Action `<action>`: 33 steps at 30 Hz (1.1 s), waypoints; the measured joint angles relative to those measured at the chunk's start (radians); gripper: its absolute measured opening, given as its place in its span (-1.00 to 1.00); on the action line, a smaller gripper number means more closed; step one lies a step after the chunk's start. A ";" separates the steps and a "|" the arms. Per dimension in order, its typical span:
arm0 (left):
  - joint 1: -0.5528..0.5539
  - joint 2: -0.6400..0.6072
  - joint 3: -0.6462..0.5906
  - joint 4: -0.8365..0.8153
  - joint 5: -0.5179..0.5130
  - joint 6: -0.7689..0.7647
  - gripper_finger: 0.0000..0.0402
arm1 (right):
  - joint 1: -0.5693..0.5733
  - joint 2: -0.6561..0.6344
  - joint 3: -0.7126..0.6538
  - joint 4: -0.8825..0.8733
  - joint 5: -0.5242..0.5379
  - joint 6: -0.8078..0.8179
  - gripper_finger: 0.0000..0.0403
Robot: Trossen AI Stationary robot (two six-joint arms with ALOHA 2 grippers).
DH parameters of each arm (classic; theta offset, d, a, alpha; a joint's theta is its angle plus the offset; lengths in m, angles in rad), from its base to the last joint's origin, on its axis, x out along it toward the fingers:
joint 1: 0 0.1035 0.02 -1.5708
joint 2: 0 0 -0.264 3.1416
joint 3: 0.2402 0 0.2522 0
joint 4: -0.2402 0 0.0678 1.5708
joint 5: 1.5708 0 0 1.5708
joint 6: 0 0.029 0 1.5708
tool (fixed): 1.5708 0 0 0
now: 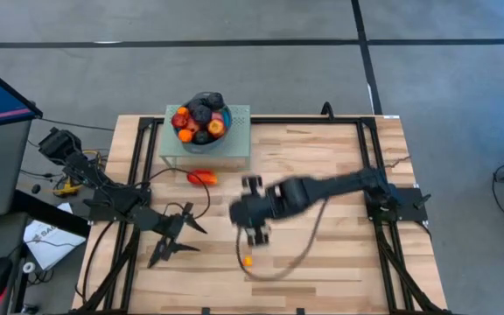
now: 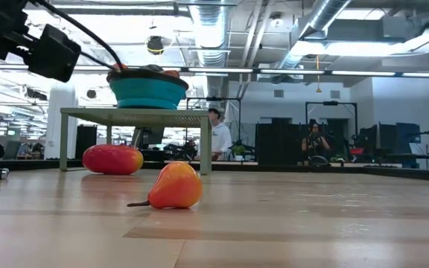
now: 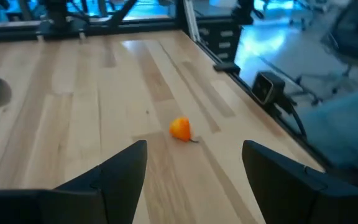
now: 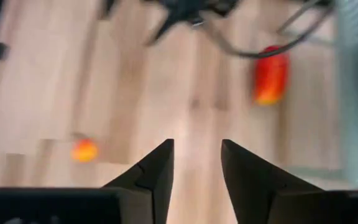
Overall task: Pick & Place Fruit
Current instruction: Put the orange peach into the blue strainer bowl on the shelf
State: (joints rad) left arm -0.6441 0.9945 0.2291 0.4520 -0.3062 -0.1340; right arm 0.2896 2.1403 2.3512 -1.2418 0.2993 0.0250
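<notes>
A round blue bowl (image 1: 201, 119) piled with red, orange and dark fruits stands on a small green stand (image 1: 226, 149) at the table's far side. One longer red-orange piece (image 1: 202, 177) lies on the table in front of the stand, also the red-orange piece (image 2: 112, 158) in the low view. A small orange fruit (image 1: 248, 260) lies alone near the table's middle, toward the near edge. My right gripper (image 1: 254, 234) hovers just beyond it, open and empty; its wrist view shows the orange fruit (image 4: 84, 150) to one side of the fingers. My left gripper (image 1: 182, 238) waits open at the left, facing the orange fruit (image 3: 180, 129).
A black cable (image 1: 278, 267) loops from the right arm across the wood close to the orange fruit. Black frame rails (image 1: 370, 166) run along the table's sides. People stand in the room beyond the table (image 2: 216, 138). Bare wood lies to the right of the arms.
</notes>
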 joint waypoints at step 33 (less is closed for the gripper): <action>0.235 0.888 0.597 -0.008 0.403 0.158 0.52 | 0.595 0.376 -0.033 -0.313 0.534 2.074 -0.52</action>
State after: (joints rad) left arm -0.4095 1.8824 0.8261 0.4442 0.0972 0.0245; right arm 0.8844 2.5164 2.3178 -1.5548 0.8338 2.0995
